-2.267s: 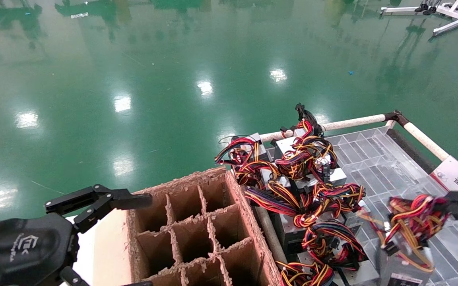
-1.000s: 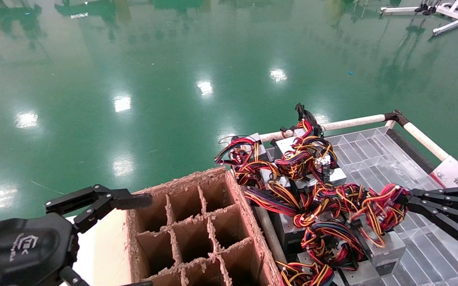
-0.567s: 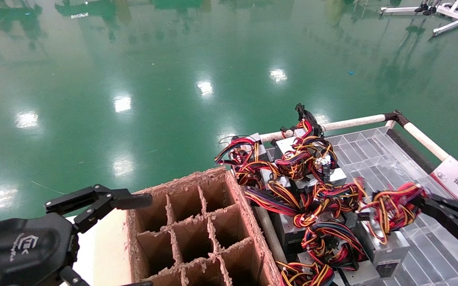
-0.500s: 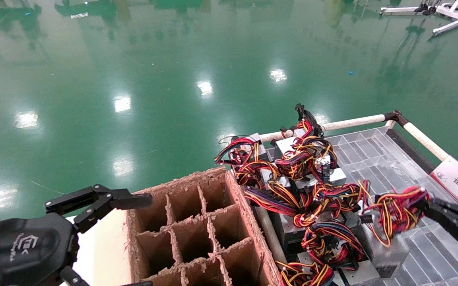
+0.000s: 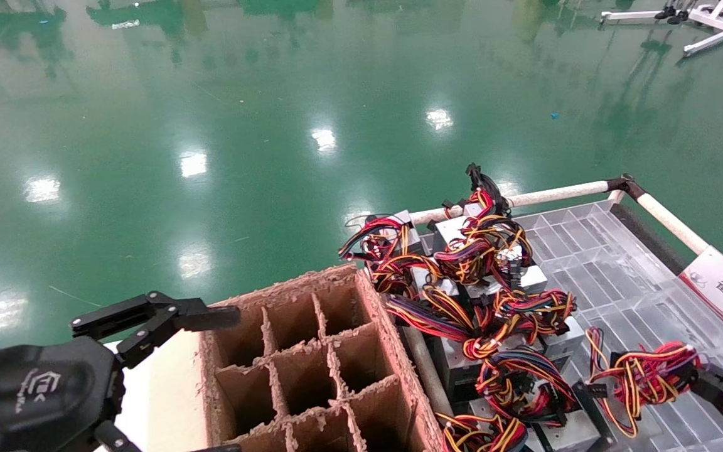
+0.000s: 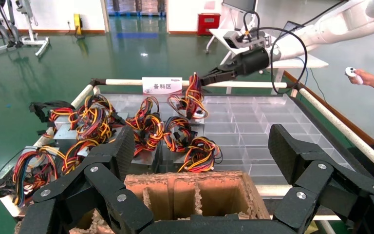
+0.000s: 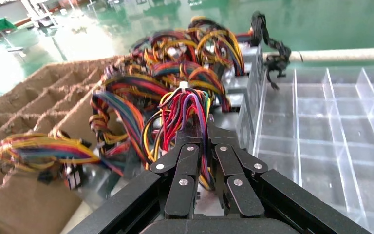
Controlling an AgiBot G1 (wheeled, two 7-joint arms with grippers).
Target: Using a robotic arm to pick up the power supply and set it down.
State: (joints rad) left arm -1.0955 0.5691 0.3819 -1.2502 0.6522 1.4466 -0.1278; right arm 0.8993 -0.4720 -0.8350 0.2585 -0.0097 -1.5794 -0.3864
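Observation:
My right gripper (image 7: pixel 198 124) is shut on the red, yellow and black wire bundle (image 7: pixel 185 105) of a power supply. In the head view that bundle (image 5: pixel 644 376) hangs over the clear tray at the lower right, gripper (image 5: pixel 703 380) just right of it; its grey box is hardly visible below. The left wrist view shows the white robotic arm (image 6: pixel 331 24) reaching over the tray with the bundle (image 6: pixel 191 100) dangling from it. My left gripper (image 6: pixel 202 156) stays parked, open and empty, over the cardboard box; one of its fingers (image 5: pixel 154 314) shows at the lower left.
A brown cardboard box (image 5: pixel 311 364) with divider cells stands left of the tray. Several more power supplies (image 5: pixel 481 295) lie tangled along the clear gridded tray's (image 5: pixel 587 251) left side. White rails (image 5: pixel 556 193) edge the tray. A person's hand (image 6: pixel 365 77) holds a remote at the far side.
The right gripper has carried the wire bundle from beside the pile to the right, toward the tray's near edge and lower. The left gripper has not moved.

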